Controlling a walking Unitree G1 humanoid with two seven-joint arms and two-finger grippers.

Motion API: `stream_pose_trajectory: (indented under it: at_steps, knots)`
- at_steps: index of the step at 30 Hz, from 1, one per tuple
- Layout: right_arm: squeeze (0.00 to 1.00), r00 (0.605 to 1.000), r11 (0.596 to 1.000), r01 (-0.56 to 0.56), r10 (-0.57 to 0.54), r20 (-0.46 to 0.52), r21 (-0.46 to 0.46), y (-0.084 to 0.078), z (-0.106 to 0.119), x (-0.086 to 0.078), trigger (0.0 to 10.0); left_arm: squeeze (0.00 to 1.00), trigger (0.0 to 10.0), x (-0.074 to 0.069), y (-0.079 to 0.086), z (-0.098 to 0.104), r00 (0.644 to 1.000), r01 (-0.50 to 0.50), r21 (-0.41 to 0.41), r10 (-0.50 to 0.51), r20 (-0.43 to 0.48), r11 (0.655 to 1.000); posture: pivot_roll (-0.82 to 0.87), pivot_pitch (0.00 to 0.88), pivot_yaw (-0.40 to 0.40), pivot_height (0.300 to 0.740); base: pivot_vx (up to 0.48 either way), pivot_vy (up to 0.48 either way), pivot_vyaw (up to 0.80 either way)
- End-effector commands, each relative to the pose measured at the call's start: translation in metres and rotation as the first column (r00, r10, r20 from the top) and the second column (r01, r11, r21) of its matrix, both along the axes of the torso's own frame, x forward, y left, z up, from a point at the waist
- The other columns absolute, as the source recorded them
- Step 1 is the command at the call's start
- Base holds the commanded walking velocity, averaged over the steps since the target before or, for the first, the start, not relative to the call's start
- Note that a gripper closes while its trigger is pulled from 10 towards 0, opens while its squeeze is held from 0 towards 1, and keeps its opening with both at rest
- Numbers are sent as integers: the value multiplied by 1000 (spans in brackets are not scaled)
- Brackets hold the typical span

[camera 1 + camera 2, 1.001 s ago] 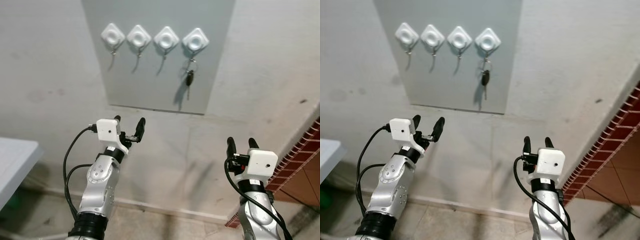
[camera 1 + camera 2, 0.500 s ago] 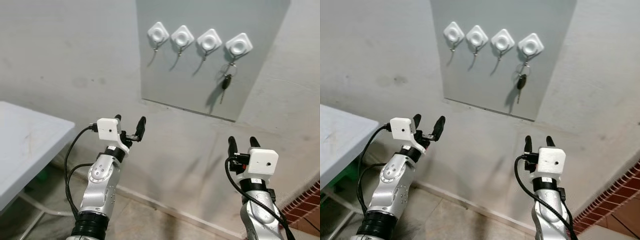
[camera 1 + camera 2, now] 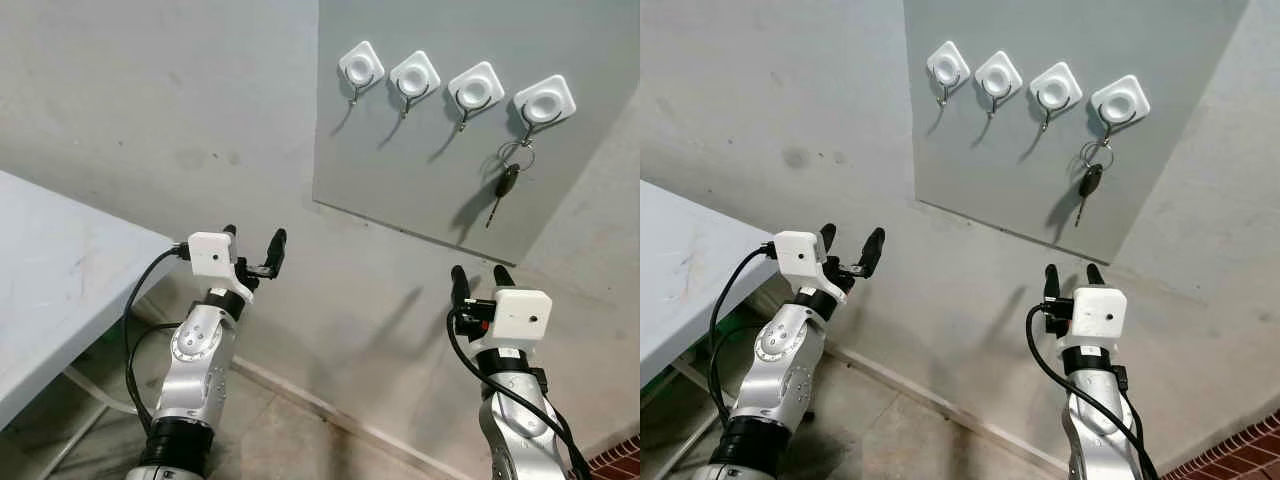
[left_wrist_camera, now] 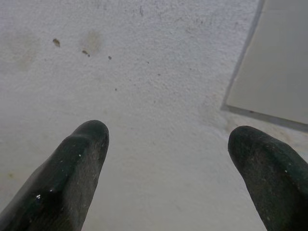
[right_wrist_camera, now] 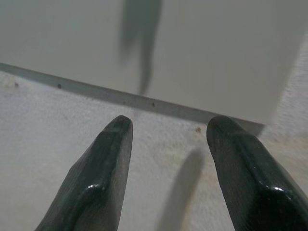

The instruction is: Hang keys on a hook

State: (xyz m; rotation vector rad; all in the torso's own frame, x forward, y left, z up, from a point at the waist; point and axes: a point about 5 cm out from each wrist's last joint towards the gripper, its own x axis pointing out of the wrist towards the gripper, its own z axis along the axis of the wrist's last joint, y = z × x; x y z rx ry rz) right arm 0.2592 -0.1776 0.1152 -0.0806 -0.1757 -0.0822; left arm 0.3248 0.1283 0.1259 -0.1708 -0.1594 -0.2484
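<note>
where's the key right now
The key hangs from the rightmost of four white hooks on the grey wall panel, above and ahead of the right gripper.

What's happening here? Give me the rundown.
The keys already hang on the rightmost hook of four on the grey wall panel. Neither arm is handling anything: the left hand and right hand are both raised in front of the wall below the panel, open and empty. A white table stands to the robot's left.
</note>
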Motion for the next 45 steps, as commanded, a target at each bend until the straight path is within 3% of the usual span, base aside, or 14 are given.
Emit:
stream_pose_trajectory:
  at_steps: [1,45]
  knots:
    - [0,1000,1000,-7,7,-7,2,0,0,2,10000,0,10000,1,2,2,1000,-10,20,10,8,1000,-72,0,-15,740,0,0,800]
    - [0,999,999,-45,45,-22,-7,-3,-1,-1,10000,0,10000,-8,2,-8,999,-46,13,46,-21,999,-62,0,-46,740,0,0,800]
